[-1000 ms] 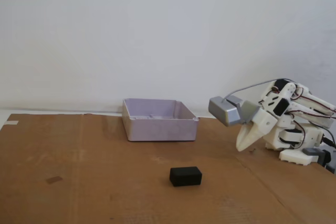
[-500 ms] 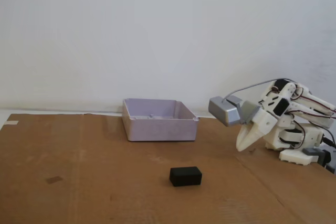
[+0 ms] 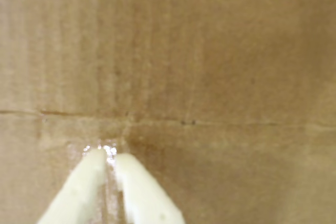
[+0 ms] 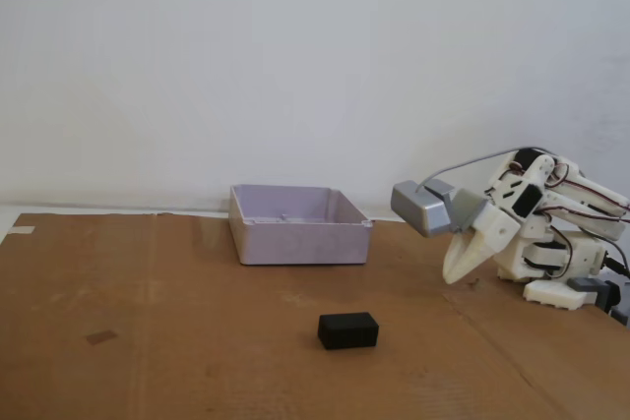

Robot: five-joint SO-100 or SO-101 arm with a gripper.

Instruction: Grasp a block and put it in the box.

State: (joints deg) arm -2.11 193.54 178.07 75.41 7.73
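Note:
A black block (image 4: pixel 347 330) lies on the brown cardboard sheet near the front middle in the fixed view. An open pale grey box (image 4: pixel 298 224) stands behind it, to the left. My white gripper (image 4: pixel 453 275) hangs folded at the right, tips close to the cardboard, well right of the block and box. In the wrist view the two white fingers (image 3: pixel 92 182) meet at the gripper tips (image 3: pixel 108 157) with nothing between them, over bare cardboard. Block and box are out of the wrist view.
The arm's base (image 4: pixel 561 268) sits at the right edge of the cardboard sheet (image 4: pixel 148 341). A crease (image 3: pixel 210 123) crosses the cardboard in the wrist view. A white wall stands behind the table.

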